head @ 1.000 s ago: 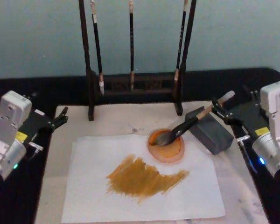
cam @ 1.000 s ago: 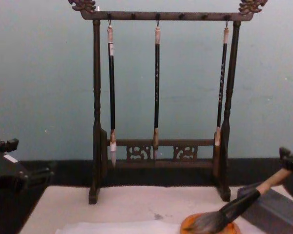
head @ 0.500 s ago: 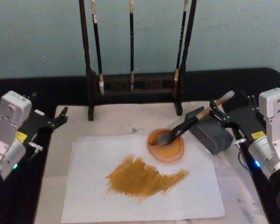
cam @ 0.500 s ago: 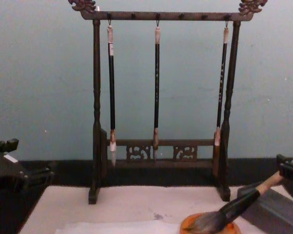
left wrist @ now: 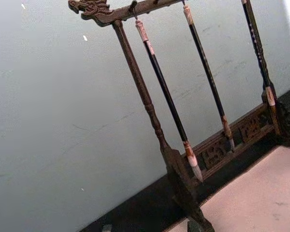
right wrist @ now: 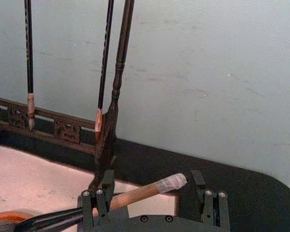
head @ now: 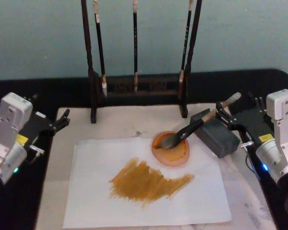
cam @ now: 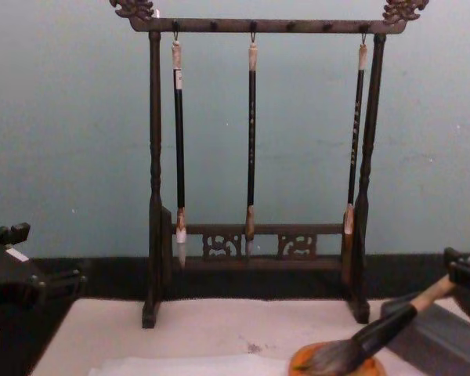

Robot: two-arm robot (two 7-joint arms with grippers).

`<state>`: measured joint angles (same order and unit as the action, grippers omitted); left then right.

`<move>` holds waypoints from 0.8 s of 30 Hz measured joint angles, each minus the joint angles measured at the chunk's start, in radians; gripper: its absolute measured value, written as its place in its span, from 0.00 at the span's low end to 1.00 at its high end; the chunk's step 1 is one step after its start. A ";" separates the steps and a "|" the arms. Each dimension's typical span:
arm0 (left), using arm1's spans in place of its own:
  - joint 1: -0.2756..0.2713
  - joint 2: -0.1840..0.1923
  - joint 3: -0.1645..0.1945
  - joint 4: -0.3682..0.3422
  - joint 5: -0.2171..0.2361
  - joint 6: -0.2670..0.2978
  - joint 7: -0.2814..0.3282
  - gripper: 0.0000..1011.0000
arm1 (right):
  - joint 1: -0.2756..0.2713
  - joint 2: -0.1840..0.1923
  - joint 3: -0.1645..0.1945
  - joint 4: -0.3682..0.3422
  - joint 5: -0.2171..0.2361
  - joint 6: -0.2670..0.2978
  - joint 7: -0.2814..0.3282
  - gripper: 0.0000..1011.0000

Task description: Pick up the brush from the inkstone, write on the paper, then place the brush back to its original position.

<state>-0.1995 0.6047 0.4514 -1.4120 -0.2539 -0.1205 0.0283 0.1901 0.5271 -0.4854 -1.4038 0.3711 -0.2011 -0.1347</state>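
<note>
Left gripper (head: 57,123): parked at the left edge of the mat (head: 120,125), well apart from the work. Open or closed: open.

Paper (head: 96,191): flat on the mat, carrying a broad ochre stroke (head: 146,181). Writing looks done.

Brush (head: 197,125): bristles sit in the orange dish (head: 171,152) at the paper's far right corner. The handle leans across the grey block (head: 215,134). The long axis is diagonal. The tip points down, left and toward the robot. The whitish cap points up, right and away, raised off the block.

Right gripper (right wrist: 152,198): jaws spread wide and gripping nothing, with the handle's cap end lying between its fingers (right wrist: 94,203). In the right wrist view the handle sits closer to one finger than the other.

Judgement: the brush appears to be back in place, leaving the arm to get clear.

Risks:
- A sideways pull-out would let the nearer finger catch the handle.
- The brush could then roll off the block.
- The wet tip could swing out of the dish and smear the paper.

A straight retreat along the handle's axis seems safest.
</note>
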 joint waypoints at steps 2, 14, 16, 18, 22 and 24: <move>0.000 0.000 0.000 0.000 0.000 0.000 0.000 1.00 | 0.000 0.000 0.000 -0.001 0.000 0.001 0.000 0.99; 0.000 0.000 0.000 0.000 0.000 0.000 0.000 1.00 | -0.001 0.001 0.000 -0.002 0.000 0.002 -0.002 0.99; 0.000 0.000 0.000 0.000 0.000 0.000 0.000 1.00 | -0.001 0.002 0.000 -0.002 0.000 0.002 -0.002 0.99; 0.000 0.000 0.000 0.000 0.000 0.000 0.000 1.00 | -0.001 0.002 0.000 -0.003 0.000 0.003 -0.002 0.99; 0.000 0.000 0.000 0.000 0.000 0.000 0.000 1.00 | -0.001 0.002 0.000 -0.003 0.000 0.003 -0.002 0.99; 0.000 0.000 0.000 0.000 0.000 0.000 0.000 1.00 | -0.001 0.002 0.000 -0.003 0.000 0.003 -0.002 0.99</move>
<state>-0.1995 0.6047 0.4514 -1.4120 -0.2539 -0.1206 0.0283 0.1892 0.5288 -0.4854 -1.4066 0.3711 -0.1980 -0.1370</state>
